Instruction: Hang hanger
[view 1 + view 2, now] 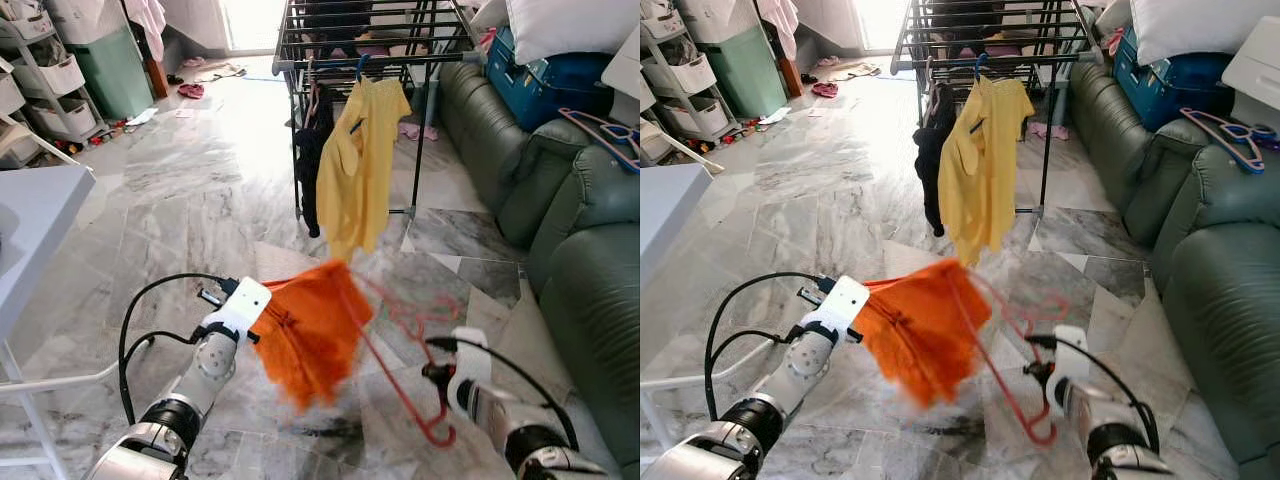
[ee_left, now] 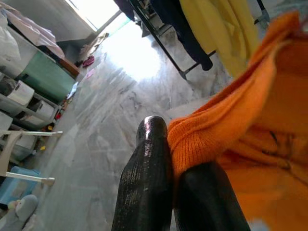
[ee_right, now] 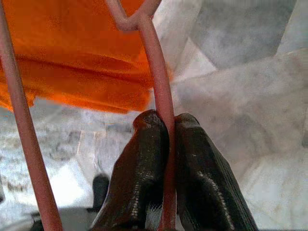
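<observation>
the hanger (image 3: 161, 96) is a thin red wire-like frame, light and fairly stiff but springy, and likely slick where the bar is bare. the orange top (image 1: 310, 330) on it is soft knit, light, and will swing and slide along the bar if the frame tips. best hold, as i judge it, is on the rigid frame near the hook, with the cloth only steadied.

the right gripper (image 3: 166, 159) is closed tight on one red bar of the hanger, fingers pinching it from both sides. the left gripper (image 2: 175, 168) is clamped on a folded edge of the top, knit bunched between its fingers.

both arms reach forward and low over the marble floor (image 1: 200, 200), the left arm bent with its white wrist turned inward, the right lower and nearer the sofa (image 1: 580, 250). hanger and top hang in the air between them, blurred in the head views, well short of the rack (image 1: 380, 50), which stands ahead with a yellow shirt (image 1: 360, 170) on its front rail.
</observation>
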{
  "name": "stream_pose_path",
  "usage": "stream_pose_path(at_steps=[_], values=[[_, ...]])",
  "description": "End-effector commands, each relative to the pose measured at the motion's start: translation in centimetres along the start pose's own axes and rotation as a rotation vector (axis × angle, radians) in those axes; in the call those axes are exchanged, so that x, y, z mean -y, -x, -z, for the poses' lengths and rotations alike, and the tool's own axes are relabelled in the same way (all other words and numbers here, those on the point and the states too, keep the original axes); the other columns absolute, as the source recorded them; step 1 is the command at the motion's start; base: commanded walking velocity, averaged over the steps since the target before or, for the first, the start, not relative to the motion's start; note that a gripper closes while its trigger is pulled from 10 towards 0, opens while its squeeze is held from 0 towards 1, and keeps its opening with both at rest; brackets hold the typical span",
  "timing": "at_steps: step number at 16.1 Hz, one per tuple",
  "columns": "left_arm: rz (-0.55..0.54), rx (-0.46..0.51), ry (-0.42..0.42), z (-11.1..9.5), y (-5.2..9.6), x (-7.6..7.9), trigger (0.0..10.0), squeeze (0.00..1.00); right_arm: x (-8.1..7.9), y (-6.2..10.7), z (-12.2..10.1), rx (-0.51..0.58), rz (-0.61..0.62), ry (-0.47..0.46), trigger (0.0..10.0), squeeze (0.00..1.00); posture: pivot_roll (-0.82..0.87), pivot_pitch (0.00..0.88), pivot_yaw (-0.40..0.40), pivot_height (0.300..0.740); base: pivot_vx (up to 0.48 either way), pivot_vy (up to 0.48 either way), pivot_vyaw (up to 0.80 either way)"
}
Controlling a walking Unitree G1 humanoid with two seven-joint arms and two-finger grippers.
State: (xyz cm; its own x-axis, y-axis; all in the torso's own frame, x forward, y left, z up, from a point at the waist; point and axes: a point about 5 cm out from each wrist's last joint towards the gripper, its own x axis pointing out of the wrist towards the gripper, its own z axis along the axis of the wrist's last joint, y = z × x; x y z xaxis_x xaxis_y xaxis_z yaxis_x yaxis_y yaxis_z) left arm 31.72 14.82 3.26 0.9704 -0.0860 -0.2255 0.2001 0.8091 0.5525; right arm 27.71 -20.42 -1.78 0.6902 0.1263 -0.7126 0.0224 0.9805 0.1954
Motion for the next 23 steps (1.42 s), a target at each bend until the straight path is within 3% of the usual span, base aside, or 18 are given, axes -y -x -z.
stream_pose_path(at_steps=[1, 7, 9, 10, 13, 16, 19, 20, 21, 23], values=[[0.001, 0.026, -0.002, -0.4, 0.0, 0.0, 10.0, 0.00, 0.5, 0.1, -1.7, 0.064, 0.034, -0.064, 10.0, 0.00, -0.11, 0.000, 0.059, 0.740, 0.000, 0.000, 0.00], [0.065, 0.146, -0.025, -2.8, -0.2, 2.1, 10.0, 0.00, -3.7, -0.1, -3.7, 0.114, -0.299, -0.082, 10.0, 0.00, -0.12, 0.000, 0.063, 0.740, 0.000, 0.000, 0.00], [0.075, 0.175, -0.018, -3.2, -0.1, 2.4, 10.0, 0.00, -4.2, -0.1, -3.6, 0.117, -0.353, -0.087, 10.0, 0.00, -0.12, 0.000, 0.063, 0.740, 0.000, 0.000, 0.00], [0.106, 0.205, -0.033, -3.6, 0.0, 2.8, 10.0, 0.00, -4.7, 0.0, -3.1, 0.106, -0.418, -0.079, 10.0, 0.00, -0.11, 0.000, 0.063, 0.740, 0.000, 0.000, 0.00], [0.133, 0.256, -0.093, -3.7, 0.4, 3.2, 10.0, 0.00, -4.7, 0.1, -1.8, 0.055, -0.447, -0.076, 10.0, 0.00, -0.10, 0.000, 0.066, 0.740, 0.000, 0.000, 0.00], [0.044, 0.272, -0.161, -3.7, 0.1, 1.9, 10.0, 0.00, -5.2, 0.3, -0.3, -0.007, -0.515, -0.013, 10.0, 0.00, -0.10, 0.000, 0.063, 0.740, 0.000, 0.000, 0.00], [-0.051, 0.284, -0.176, -4.1, -0.4, 0.1, 10.0, 0.00, -3.5, 0.5, 2.7, -0.114, -0.436, 0.128, 10.0, 0.00, -0.10, 0.000, 0.059, 0.740, 0.000, 0.000, 0.00], [-0.060, 0.284, -0.179, -4.1, -0.4, -0.2, 10.0, 0.00, -1.7, 0.5, 3.5, -0.143, -0.297, 0.188, 10.0, 0.00, -0.11, 0.000, 0.060, 0.740, 0.000, 0.000, 0.00], [-0.060, 0.282, -0.179, -4.1, -0.4, -0.2, 10.0, 0.00, -1.1, 0.6, 3.7, -0.148, -0.249, 0.215, 10.0, 0.00, -0.11, 0.000, 0.060, 0.740, 0.000, 0.000, 0.00], [-0.064, 0.266, -0.192, -3.6, -0.3, -0.1, 10.0, 0.00, 1.0, 0.9, 3.3, -0.104, -0.095, 0.354, 10.0, 0.00, -0.11, 0.000, 0.063, 0.740, 0.000, 0.000, 0.00]])
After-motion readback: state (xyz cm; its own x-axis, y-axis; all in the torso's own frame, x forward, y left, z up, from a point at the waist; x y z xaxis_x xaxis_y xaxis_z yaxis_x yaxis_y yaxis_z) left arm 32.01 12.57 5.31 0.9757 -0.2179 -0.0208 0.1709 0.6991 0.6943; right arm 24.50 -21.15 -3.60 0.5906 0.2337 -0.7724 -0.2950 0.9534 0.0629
